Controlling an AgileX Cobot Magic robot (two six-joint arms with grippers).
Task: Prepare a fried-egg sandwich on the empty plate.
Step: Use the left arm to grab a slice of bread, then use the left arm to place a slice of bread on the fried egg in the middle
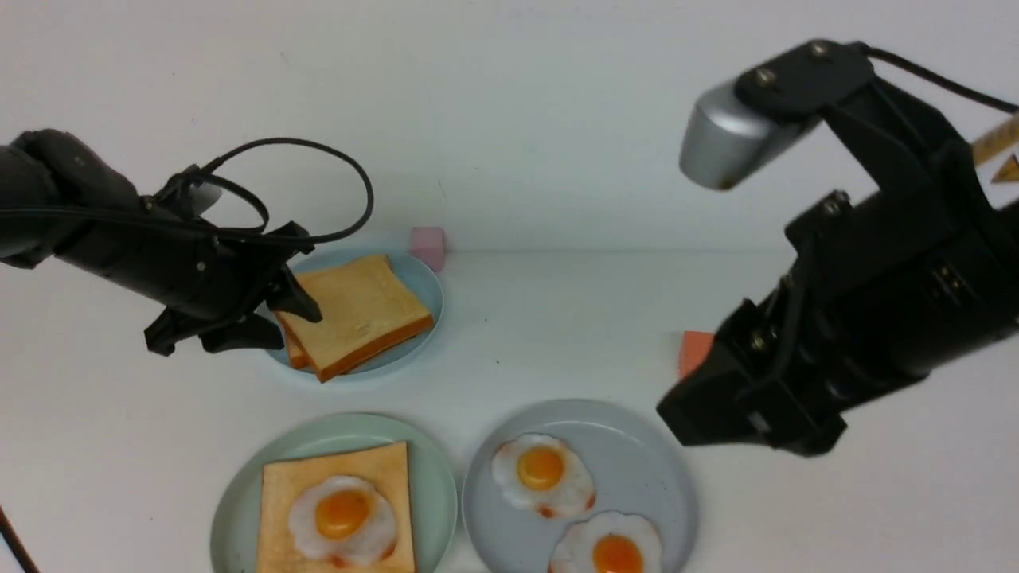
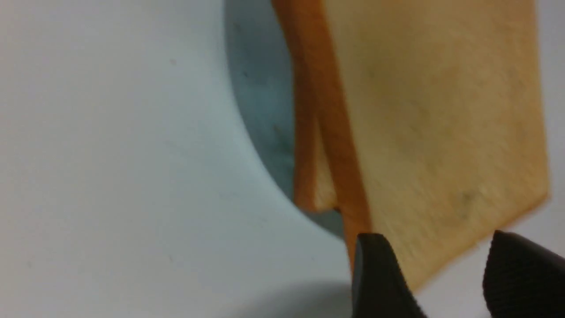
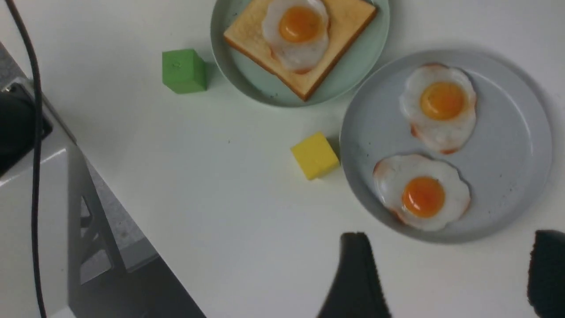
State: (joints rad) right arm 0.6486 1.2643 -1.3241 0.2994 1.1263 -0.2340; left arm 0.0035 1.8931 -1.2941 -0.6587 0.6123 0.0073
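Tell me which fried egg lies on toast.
The egg on the mint-green plate lies on a toast slice; the other two eggs lie directly on the grey-blue plate.

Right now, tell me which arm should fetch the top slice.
Left. The left gripper is open around a corner of the toast stack, while the right gripper hovers open near the grey plate, well away from the toast.

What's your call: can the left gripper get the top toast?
Likely yes: the left gripper is open right at the edge of the top toast, and nothing lies on that slice.
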